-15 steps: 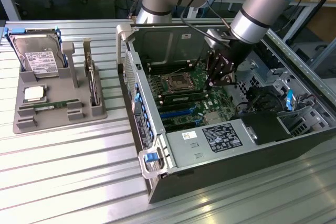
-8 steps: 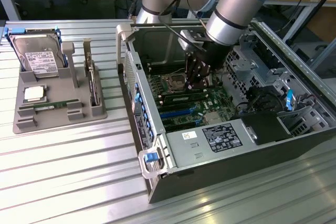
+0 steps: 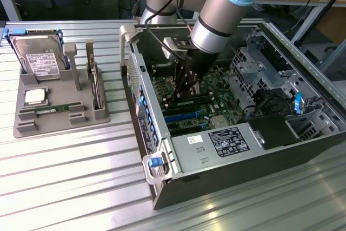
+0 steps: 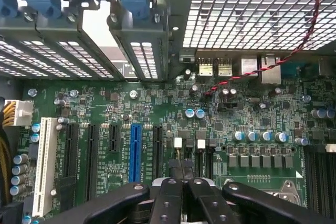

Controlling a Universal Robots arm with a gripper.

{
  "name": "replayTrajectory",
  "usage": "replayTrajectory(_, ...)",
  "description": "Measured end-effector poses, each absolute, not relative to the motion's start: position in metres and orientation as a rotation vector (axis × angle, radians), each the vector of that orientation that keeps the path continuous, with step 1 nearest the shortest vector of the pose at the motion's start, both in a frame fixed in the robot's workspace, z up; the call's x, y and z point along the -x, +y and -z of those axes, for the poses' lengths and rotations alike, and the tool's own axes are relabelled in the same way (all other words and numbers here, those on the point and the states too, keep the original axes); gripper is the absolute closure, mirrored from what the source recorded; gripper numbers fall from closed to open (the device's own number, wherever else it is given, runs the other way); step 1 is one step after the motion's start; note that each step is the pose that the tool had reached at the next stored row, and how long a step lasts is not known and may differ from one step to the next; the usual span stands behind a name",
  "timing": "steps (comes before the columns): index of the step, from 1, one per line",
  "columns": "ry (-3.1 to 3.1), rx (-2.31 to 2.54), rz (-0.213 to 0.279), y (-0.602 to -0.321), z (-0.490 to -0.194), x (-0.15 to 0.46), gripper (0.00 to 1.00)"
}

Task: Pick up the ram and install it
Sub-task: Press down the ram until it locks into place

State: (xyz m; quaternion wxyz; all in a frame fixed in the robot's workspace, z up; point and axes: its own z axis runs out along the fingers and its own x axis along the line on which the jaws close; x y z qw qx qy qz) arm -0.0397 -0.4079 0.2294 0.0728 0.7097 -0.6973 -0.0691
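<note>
The ram, a thin green stick with a pale label, lies flat in a slot of the grey tray at the exterior view's left, far from the arm. My gripper hangs inside the open computer case, low over the green motherboard and its blue and black memory slots. In the wrist view the gripper is shut, its black fingers pressed together just above the slots with white latches. No stick shows between the fingers.
The tray also carries a hard drive, a square silver processor and an upright expansion card. Inside the case stand a power supply and a metal drive cage. A red and black cable crosses the board.
</note>
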Motion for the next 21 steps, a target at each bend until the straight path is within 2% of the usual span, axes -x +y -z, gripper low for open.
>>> replayTrajectory(10,-2.092,-2.129,0.214,-0.408,-0.238,0.019,0.90)
replayTrajectory(18,-2.062,-2.099,0.269,-0.408,-0.238,-0.087,0.90)
replayTrajectory(21,-2.061,-2.098,0.271,-0.408,-0.246,-0.105,0.90)
